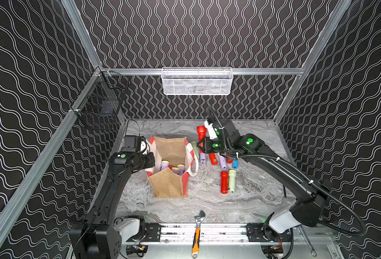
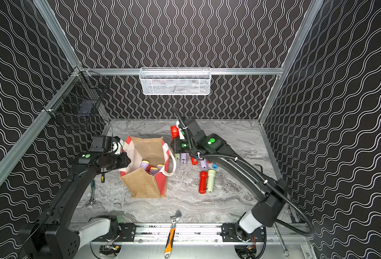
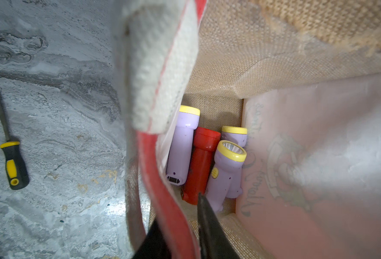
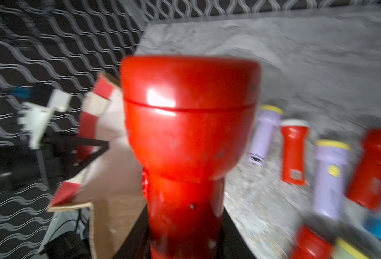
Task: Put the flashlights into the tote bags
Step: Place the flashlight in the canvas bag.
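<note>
At the lower centre of both top views, an orange-handled wrench (image 1: 196,235) is lying across the metal rail at the near edge of the table (image 1: 207,201).

Above it, left of centre, the tote bag (image 1: 167,183) is standing upright and open on the grey marbled table. My left fingers (image 3: 209,228) are coming in from the left of the frame. They are pinching the bag's red-and-white striped side wall at its rim, one finger inside and one outside.

In the left wrist view, three lilac flashlights (image 3: 180,145) with yellow rims and one red flashlight (image 3: 199,166) are lying on the bag's floor. A black-and-yellow screwdriver (image 3: 13,166) is lying on the table outside the bag, at the left of that view.

Right of the bag, a pair of flashlights (image 1: 224,181), red and pale green, is lying side by side. Higher in the frame, a row of flashlights (image 1: 202,158) in lilac, red, pale green and blue is lying partly under my right arm.

My right fingers (image 4: 234,244) are clamping the handle of another red flashlight (image 1: 200,131). It is in the air just right of the bag's upper right corner, its wide head pointing away from my wrist. The right wrist view is blurring.

Farthest away, a black wire basket (image 1: 100,105) is hanging at the left of the frame. A white mesh basket (image 1: 197,81) is hanging on the back rail, upper centre.
</note>
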Available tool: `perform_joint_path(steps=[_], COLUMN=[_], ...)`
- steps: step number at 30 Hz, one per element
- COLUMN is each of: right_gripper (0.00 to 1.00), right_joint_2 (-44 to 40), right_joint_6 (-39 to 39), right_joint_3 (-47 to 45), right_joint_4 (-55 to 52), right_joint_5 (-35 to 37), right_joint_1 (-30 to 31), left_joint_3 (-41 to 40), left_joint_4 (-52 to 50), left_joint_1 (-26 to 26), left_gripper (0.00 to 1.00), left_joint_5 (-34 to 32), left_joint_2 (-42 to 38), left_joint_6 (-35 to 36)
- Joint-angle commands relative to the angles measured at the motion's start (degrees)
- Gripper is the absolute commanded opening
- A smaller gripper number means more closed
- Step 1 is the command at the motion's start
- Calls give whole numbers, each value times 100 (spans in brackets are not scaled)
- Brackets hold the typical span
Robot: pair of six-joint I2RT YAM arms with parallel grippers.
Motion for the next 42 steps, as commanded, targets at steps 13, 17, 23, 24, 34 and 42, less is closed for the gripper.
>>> perform_joint_path(steps=[13, 17, 23, 24, 34, 42], right_gripper=[22, 22, 22, 22, 23, 24], right_joint_2=[1846, 2028, 2125, 2160, 2395, 2405], right_joint_6=[54, 142, 249, 268, 66, 96], right_joint_3=[1590, 1505, 1062, 1011, 772, 141], right_joint_4=[729, 856, 969, 976, 548, 574], right_joint_5=[-1420, -1456, -1519, -1548, -1903, -2034], right_joint_1=[574, 613, 611, 613, 683, 762], left_joint_3=[-69, -65, -85, -90, -80, -121], left_joint_4=[222, 230, 244, 248, 266, 271], left_joint_1=[8, 8, 8, 8, 9, 8], left_gripper=[24, 24, 24, 24, 24, 24], left_joint_5=[104, 154, 181, 195, 266, 286], left_joint_2=[-175, -157, -157, -149, -154, -156], left_joint_6=[39, 46, 50, 44, 74, 79])
